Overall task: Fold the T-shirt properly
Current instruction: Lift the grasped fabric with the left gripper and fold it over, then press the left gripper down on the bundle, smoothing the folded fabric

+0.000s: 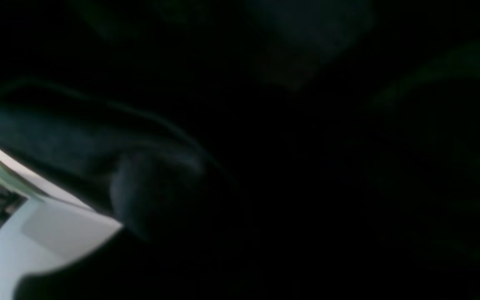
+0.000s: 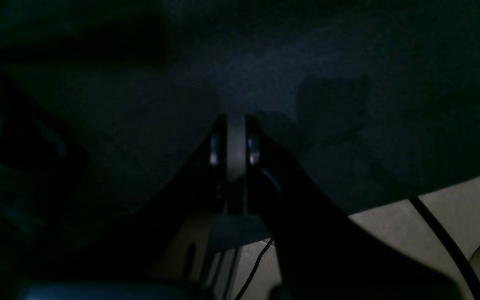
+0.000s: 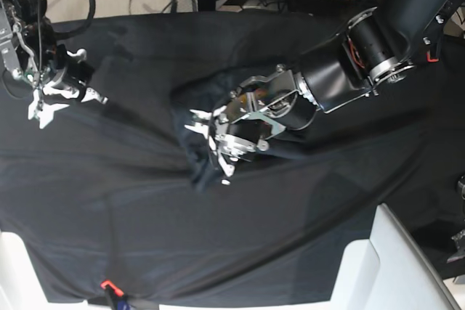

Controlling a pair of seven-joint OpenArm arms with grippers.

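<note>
Under and just beside our left pincer [image 3: 211, 139] lies the T-shirt [image 3: 200, 96], a crumpled heap mid-tabletop [image 3: 109, 215] whose long axis we cannot tell. We see the left pincer clenched with cloth bunched at its tips; whether it truly holds the shirt we cannot tell. Our right pincer [image 3: 45, 103], clenched and empty, sits well apart, so the left arm is nearer.

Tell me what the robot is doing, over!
Left claw shut, down on the bunched T-shirt mid-table. Right claw shut, off at the tablecloth's edge. Shirt not folded. Nothing in the way.
</note>
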